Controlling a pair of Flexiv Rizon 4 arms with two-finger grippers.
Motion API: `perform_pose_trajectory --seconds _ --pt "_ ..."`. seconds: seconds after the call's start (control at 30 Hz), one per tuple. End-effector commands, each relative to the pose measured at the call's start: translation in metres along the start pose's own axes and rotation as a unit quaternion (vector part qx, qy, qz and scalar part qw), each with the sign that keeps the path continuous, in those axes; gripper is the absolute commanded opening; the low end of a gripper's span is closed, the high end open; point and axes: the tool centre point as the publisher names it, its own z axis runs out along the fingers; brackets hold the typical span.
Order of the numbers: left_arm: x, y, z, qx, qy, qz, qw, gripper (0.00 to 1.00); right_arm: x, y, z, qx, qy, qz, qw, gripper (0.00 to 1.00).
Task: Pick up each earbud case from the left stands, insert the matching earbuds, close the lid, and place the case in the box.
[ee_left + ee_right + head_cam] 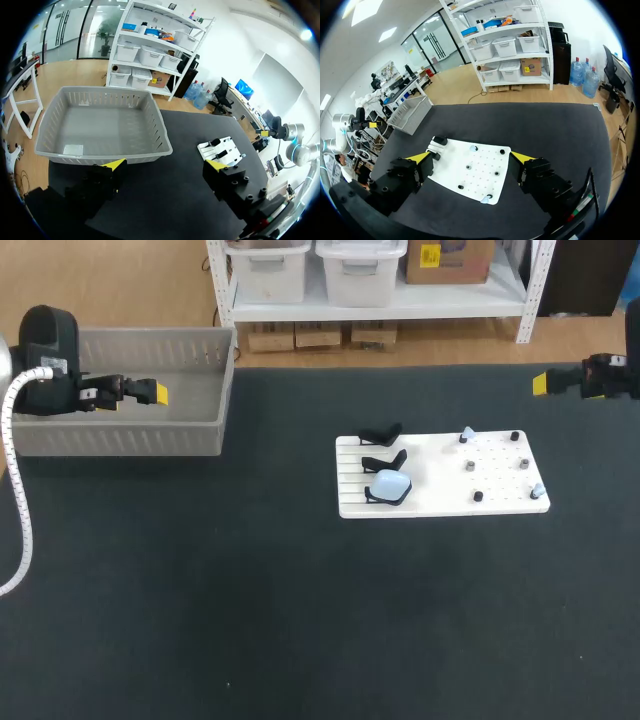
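Observation:
A white board lies right of the table's middle. Three black stands line its left side. The nearest one holds a light blue earbud case; the two behind look bare. Small black and light blue earbuds sit on pegs on the board's right half. My left gripper hangs open over the grey basket at the far left, empty. My right gripper hovers open beyond the board's far right corner; in the right wrist view the board lies ahead between its fingers.
The grey basket is empty save a small label on its floor. Dark table surface surrounds the board on all sides. The shelf stands beyond the table's far edge.

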Motion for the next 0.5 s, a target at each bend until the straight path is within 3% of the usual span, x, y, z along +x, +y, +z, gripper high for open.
perform_pose_trajectory --seconds 0.03,0.23,0.5 --pt "-0.001 -0.001 0.0 -0.004 0.002 -0.001 1.0 1.0 0.0 0.0 0.0 0.0 0.0 0.0 1.0 1.0" --pt "-0.001 -0.001 0.0 -0.004 0.002 -0.001 1.0 1.0 0.0 0.0 0.0 0.0 0.0 0.0 1.0 1.0" --pt "-0.002 -0.027 0.014 0.045 0.0 0.04 0.998 1.0 0.0 0.0 0.0 0.0 0.0 0.0 1.0 1.0"
